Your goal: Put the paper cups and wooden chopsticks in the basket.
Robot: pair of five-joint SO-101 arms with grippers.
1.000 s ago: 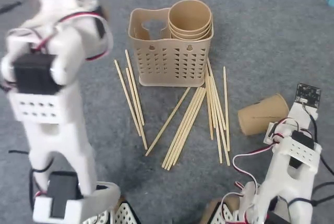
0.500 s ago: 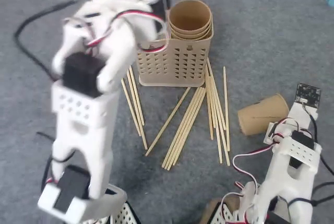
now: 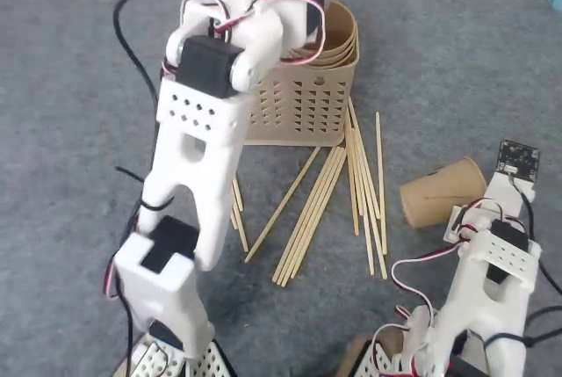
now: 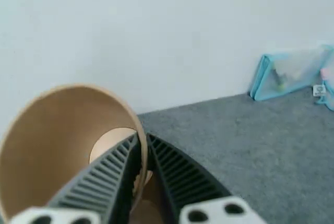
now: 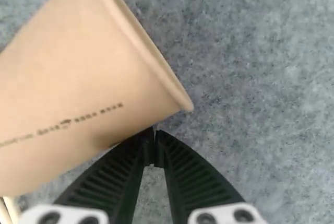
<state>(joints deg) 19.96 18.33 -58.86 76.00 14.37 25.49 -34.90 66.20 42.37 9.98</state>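
The paper cup (image 4: 62, 145) hung pinched by its wall in the left gripper (image 4: 142, 143), seemingly above the far side of the basket (image 3: 299, 109), though the arm hid much. I judged it best to centre it, mouth up, over the nested cups (image 3: 344, 43) in the right compartment before letting go. The right gripper (image 5: 154, 135) sat closed and empty just beside the fallen cup (image 5: 78, 78), near right.

Cannot see much of the basket (image 3: 303, 109) or the near rims of the stacked cups (image 3: 342, 39), both masked by the left arm (image 3: 202, 157), which also covers all but the lower ends of the chopsticks (image 3: 239, 219) beside it. Cannot trace the held cup (image 4: 57, 135) whole in the left wrist view: cut off at the edge, its inside partly behind the left gripper (image 4: 142, 145). Same finding for the lying cup (image 5: 78, 78), cropped at the right wrist view's edge.
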